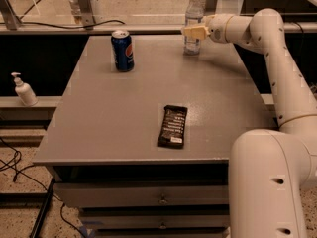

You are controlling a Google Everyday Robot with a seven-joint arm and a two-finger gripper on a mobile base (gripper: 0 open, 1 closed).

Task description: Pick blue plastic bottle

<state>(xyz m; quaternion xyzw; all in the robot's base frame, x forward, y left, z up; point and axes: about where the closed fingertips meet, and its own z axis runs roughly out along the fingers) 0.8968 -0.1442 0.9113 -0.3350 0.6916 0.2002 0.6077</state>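
Note:
The blue plastic bottle (194,11), clear with a white cap and a pale label, stands upright at the far right edge of the grey table (124,113). My gripper (193,32) reaches in from the right at the bottle's mid-height and overlaps its body, hiding the middle of it. The bottle's base rests on the table top.
A blue Pepsi can (122,50) stands at the far left of the table. A dark snack bar (173,126) lies near the front middle. A white pump dispenser (23,89) stands on a low ledge to the left. My arm (277,63) arches over the table's right side.

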